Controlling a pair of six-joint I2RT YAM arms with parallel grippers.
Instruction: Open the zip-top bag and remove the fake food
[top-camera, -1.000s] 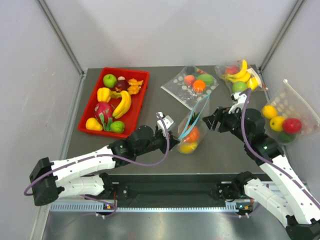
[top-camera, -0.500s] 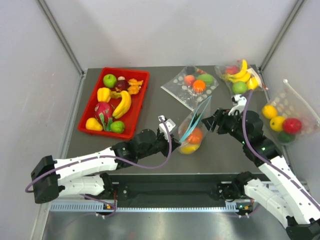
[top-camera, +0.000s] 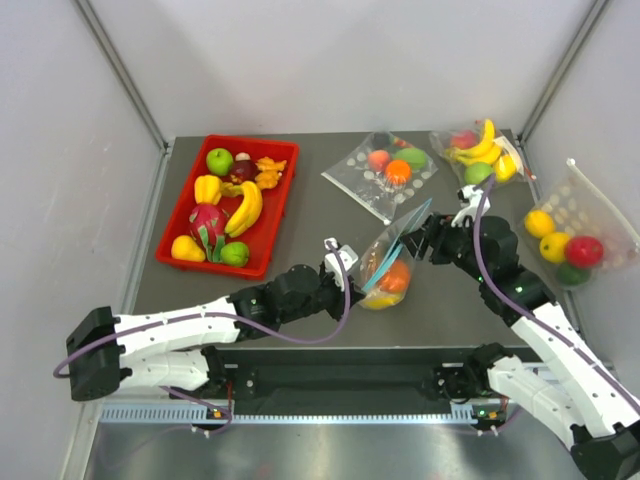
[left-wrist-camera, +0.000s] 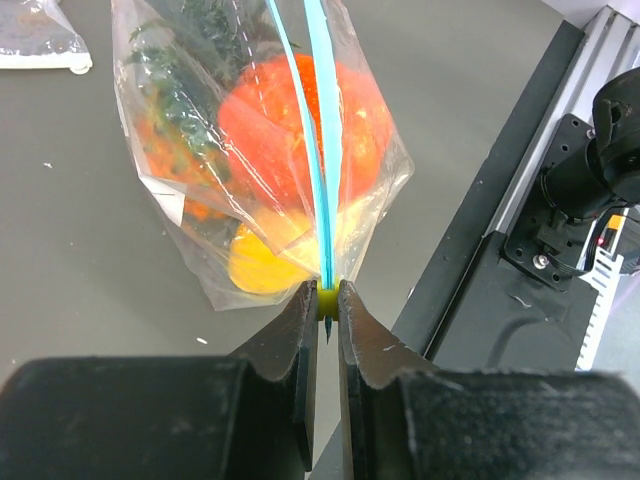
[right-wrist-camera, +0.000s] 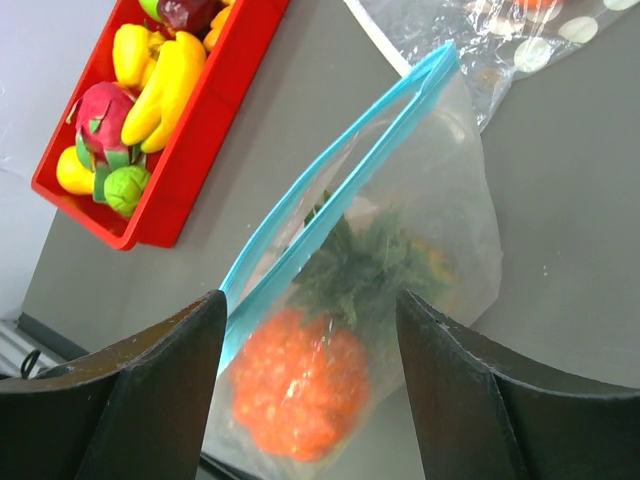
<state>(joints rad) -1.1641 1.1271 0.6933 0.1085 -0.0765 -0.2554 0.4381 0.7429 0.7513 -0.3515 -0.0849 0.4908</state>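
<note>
The zip-top bag (top-camera: 386, 266) stands in the table's middle front, its teal zip strip (top-camera: 402, 238) running up and back. Inside it are fake food pieces: a round orange fruit (left-wrist-camera: 300, 130), a yellow fruit (left-wrist-camera: 262, 262) and a green crown (right-wrist-camera: 370, 265). My left gripper (top-camera: 352, 276) is shut on the near end of the zip strip (left-wrist-camera: 322, 150), pinching it at a small yellow-green piece between the jaws (left-wrist-camera: 327, 292). My right gripper (top-camera: 426, 238) is open, its fingers either side of the bag's far side (right-wrist-camera: 310, 330); I cannot tell whether it touches the bag.
A red tray (top-camera: 281, 214) with bananas, dragon fruit and apples sits back left. A dotted bag of fruit (top-camera: 385, 170) lies back centre, a banana bag (top-camera: 480, 150) back right, another fruit bag (top-camera: 575, 235) at the right edge. A black rail (left-wrist-camera: 520, 230) runs along the front.
My left arm has barely moved, with the bag's zip end in its jaws, and the bag has barely shifted. My right gripper has edged closer to the bag's top.
</note>
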